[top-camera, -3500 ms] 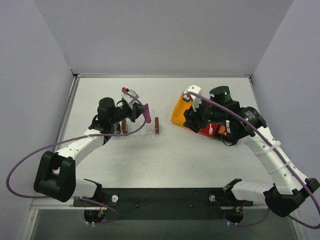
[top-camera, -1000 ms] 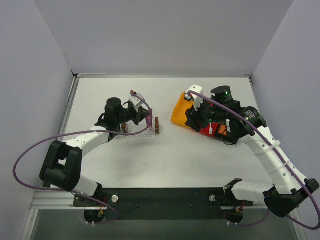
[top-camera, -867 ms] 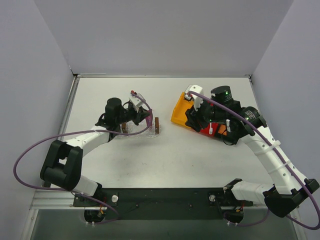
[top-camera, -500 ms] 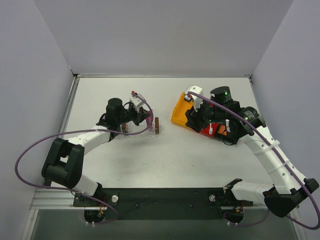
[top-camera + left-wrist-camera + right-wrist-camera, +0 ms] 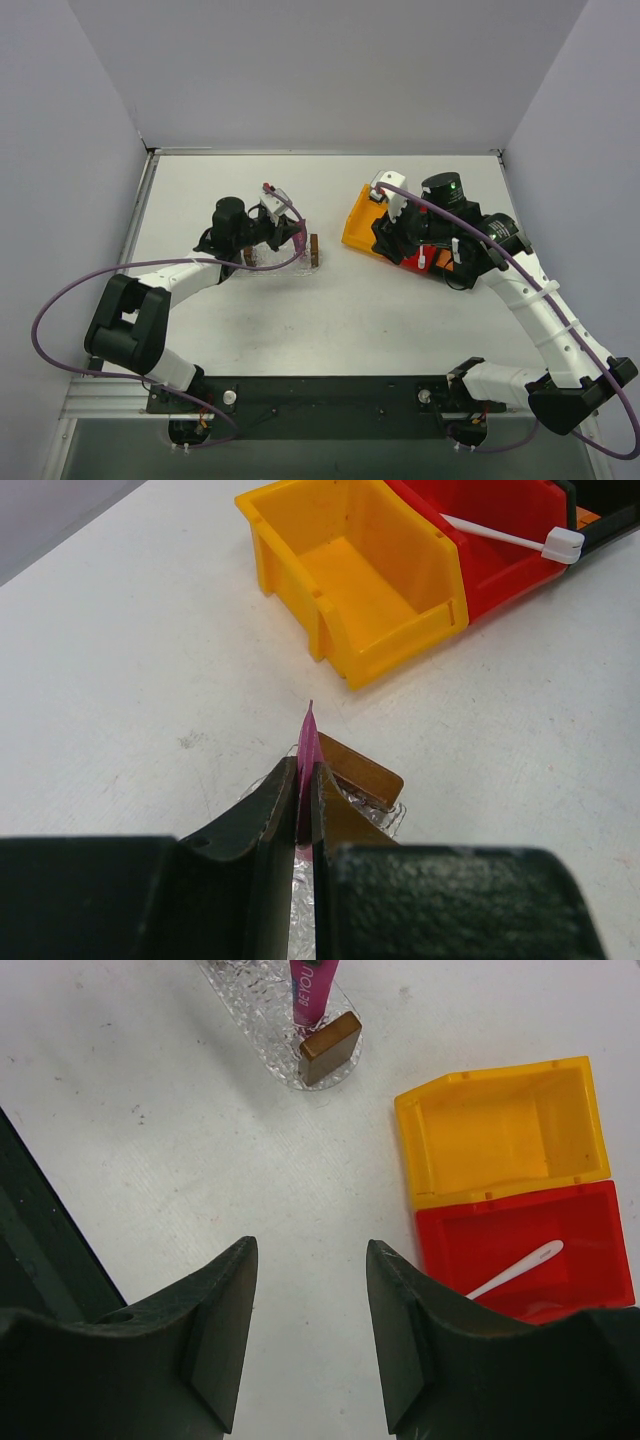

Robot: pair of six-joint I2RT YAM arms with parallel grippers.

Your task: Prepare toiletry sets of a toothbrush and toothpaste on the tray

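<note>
My left gripper (image 5: 305,802) is shut on the pink-magenta toothpaste tube (image 5: 308,742) and holds it edge-up over the tray (image 5: 388,816), by the tray's right wooden block (image 5: 362,775). In the top view the gripper (image 5: 289,235) and tube (image 5: 299,238) sit over the clear tray (image 5: 281,264). In the right wrist view the tube (image 5: 312,988) stands in the tray (image 5: 255,1015). My right gripper (image 5: 310,1330) is open and empty above the table beside the bins. The white toothbrush (image 5: 515,1270) lies in the red bin (image 5: 520,1250). An orange item is in the dark bin beside the red bin.
An orange bin (image 5: 360,222) and the red bin (image 5: 415,262) stand side by side right of the tray, partly under my right arm (image 5: 450,225). The orange bin (image 5: 505,1130) looks empty. Walls close in the table at the back and sides.
My left gripper has come down and a little to the right with the pink tube, onto the tray. In the last second it has barely moved. The right arm is still.
</note>
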